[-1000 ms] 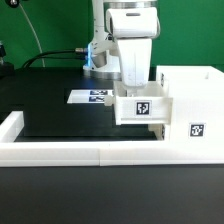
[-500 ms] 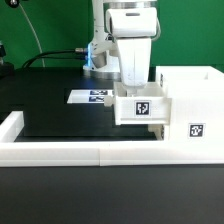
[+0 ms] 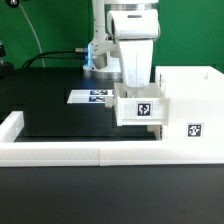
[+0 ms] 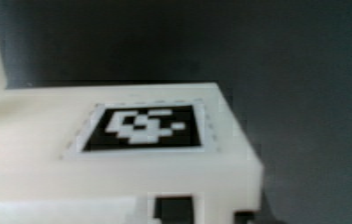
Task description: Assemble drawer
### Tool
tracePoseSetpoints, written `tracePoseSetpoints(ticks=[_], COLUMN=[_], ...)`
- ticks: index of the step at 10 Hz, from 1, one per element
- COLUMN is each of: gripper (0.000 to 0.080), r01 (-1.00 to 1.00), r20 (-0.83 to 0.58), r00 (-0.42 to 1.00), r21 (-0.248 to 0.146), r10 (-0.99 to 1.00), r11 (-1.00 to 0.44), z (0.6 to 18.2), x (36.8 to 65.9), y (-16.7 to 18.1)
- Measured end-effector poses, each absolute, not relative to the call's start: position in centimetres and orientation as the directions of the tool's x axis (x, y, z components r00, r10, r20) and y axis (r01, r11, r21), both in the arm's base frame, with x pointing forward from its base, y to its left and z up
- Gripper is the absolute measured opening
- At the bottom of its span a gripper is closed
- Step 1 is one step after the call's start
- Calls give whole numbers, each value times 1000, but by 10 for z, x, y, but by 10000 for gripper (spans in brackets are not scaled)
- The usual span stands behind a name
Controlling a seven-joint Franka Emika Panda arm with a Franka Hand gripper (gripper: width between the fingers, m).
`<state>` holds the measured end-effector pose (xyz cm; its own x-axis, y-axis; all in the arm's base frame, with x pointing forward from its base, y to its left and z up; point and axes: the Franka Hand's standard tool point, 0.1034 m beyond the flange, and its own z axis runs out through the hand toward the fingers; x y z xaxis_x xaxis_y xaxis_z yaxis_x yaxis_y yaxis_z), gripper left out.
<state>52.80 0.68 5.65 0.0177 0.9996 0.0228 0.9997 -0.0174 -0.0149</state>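
The hand (image 3: pixel 135 88) pinches a level tray (image 3: pixel 141 108), tag face toward the camera, touching the cabinet shell (image 3: pixel 190 105).

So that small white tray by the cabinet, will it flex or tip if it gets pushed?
The small tray looks like rigid moulded plastic, so probably stiff. Hollow and open-topped, likely light. Its flat sides and base suggest sliding toward the cabinet shell, not tipping.

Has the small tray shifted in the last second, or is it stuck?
No visible shift. The small tray sits closer to the cabinet shell than to the marker board.
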Motion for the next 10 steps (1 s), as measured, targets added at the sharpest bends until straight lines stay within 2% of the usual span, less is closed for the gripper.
tracePoseSetpoints(ticks=[6,10], gripper=[42,42], r01=[993,995], r20=[30,30], r00=[114,98], r21=[-9,-7], r10=[993,995], r11=[-114,-98], z=[54,54], x=[539,538], y=[15,13])
